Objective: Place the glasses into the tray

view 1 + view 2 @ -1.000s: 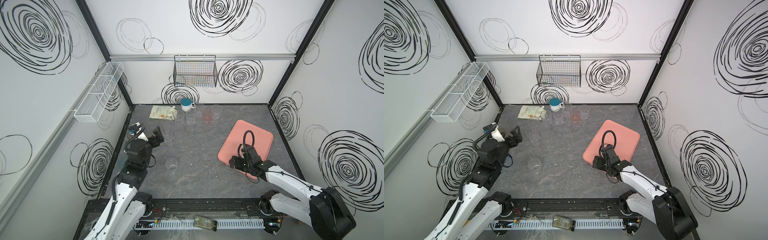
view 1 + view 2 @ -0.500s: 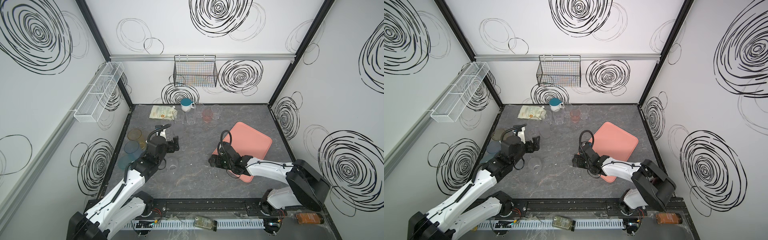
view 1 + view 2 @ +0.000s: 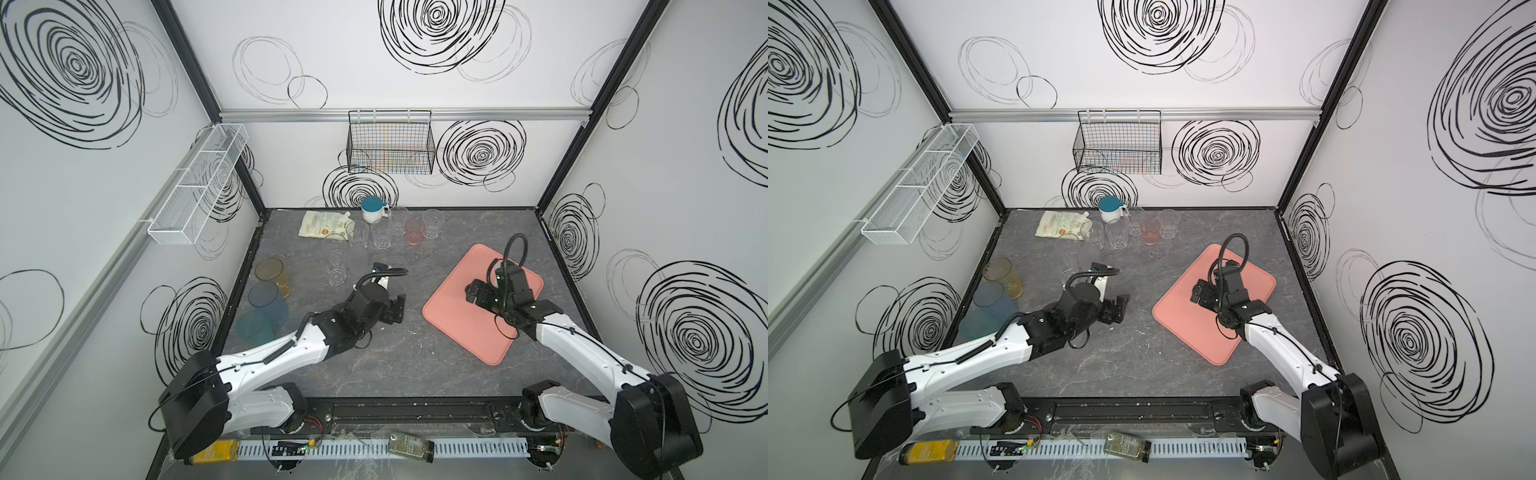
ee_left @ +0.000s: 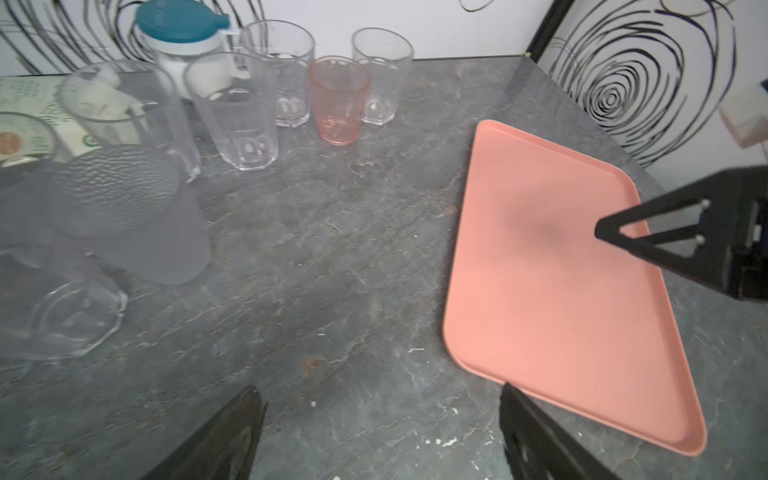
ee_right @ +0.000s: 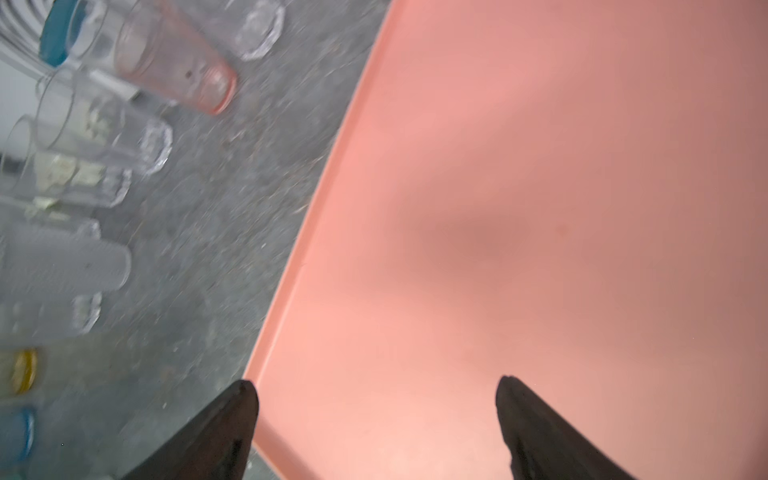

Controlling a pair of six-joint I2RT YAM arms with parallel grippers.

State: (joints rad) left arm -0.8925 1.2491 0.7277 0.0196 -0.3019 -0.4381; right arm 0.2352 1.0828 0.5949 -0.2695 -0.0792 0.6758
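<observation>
Looking at the tray (image 3: 457,326), I see nothing in it. All the glasses (image 3: 380,235) stand on the grey table (image 3: 374,365), off the tray on the left arm's side. Some bunch up by the white mug (image 3: 371,209), past the tray's far corner. The amber glass (image 3: 272,276), the blue one and the teal one stand well apart from the tray. Each glass stands straight up, so I think the jaws must come at it from the side.

The left gripper (image 4: 379,390) sits between the tray and the glasses, jaws spread wide and holding nothing. The frosted glass (image 3: 357,259) is near it, on the side away from the tray. The right gripper (image 5: 375,382) hangs over the tray, also spread wide and empty, and farther from the frosted glass. So the left arm looks best for the frosted glass.
</observation>
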